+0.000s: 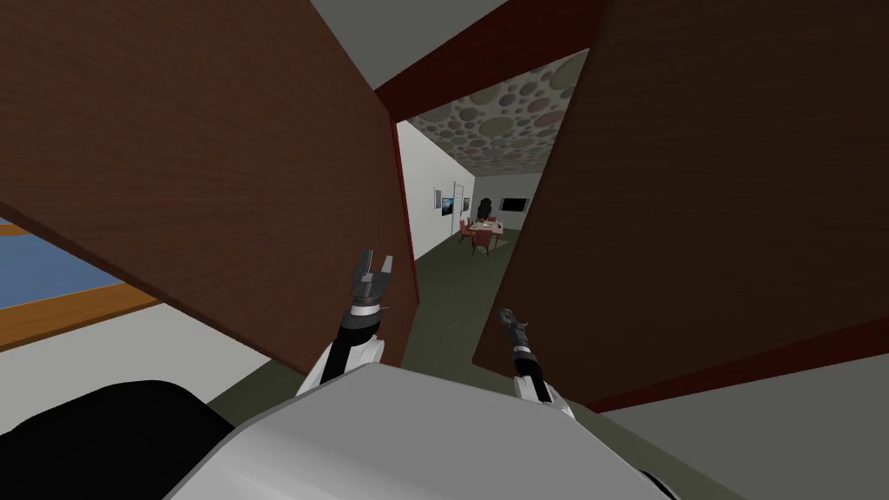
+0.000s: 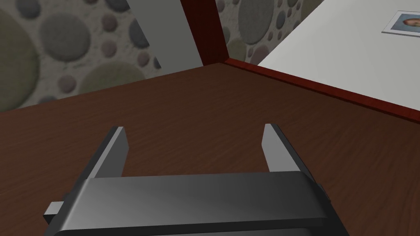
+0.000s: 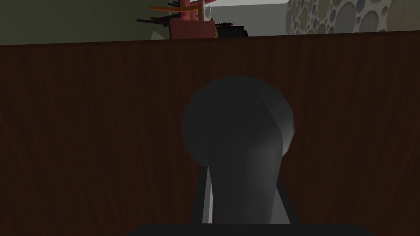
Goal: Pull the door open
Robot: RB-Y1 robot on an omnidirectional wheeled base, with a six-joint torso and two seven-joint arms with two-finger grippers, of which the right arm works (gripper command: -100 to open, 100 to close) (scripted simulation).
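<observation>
Door: dark brown wooden leaf (image 1: pixel 694 217) is standing ajar at the robot's right; probably heavy and stiff, swinging on hinges.
Knob: dark, smooth ball (image 3: pixel 238 123), likely slippery; the natural hold.
Right claw (image 1: pixel 510 318): is clenching the knob.
Left claw (image 1: pixel 376 259): is hanging released, empty.

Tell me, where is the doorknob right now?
In the right wrist view, the dark doorknob sits between the fingers of the right gripper, against the brown door on the robot's right.

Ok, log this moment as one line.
right gripper: shut on dark knob | door: brown, partly open, hallway visible past its edge | left gripper: open, by other brown panel
</observation>
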